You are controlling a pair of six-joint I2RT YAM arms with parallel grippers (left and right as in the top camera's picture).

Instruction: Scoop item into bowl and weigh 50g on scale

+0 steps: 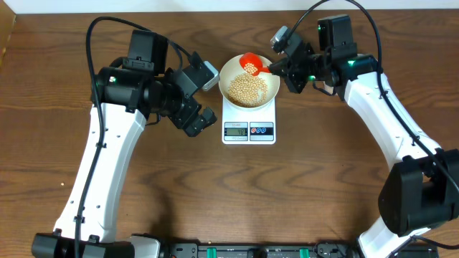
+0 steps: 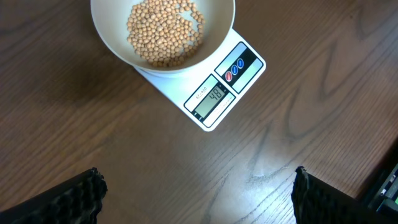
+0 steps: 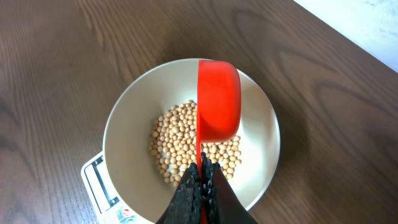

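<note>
Overhead view first: one scale point(image 1: 249, 129) sits dead centre of the wooden table point(image 1: 215, 193), with one white bowl point(image 1: 249, 81) on top of it. The beans point(image 1: 247, 90) are mostly piled in the bowl, way too many to count. A few more sit in the single red scoop point(image 1: 252, 63), which hangs over the bowl's upper rim. The right gripper point(image 1: 276, 69) is clamped tight on the scoop's handle, coming in from the upper right. The left gripper point(image 1: 197, 104) is just left of the scale with its jaws spread wide and nothing in them.

Left wrist view: the bowl and scale are in the upper middle, and both fingertips point(image 2: 74, 199) are poking in at the bottom corners, far apart. The display point(image 2: 211, 98) looks like it reads 48, though it's angled and small, so don't quote me. Beside it there's a dark button panel point(image 2: 239, 65) with red and blue dots.

Right wrist view: the scoop is tipped over the bowl with its underside towards the camera. One corner of the scale shows at the lower left.
</note>
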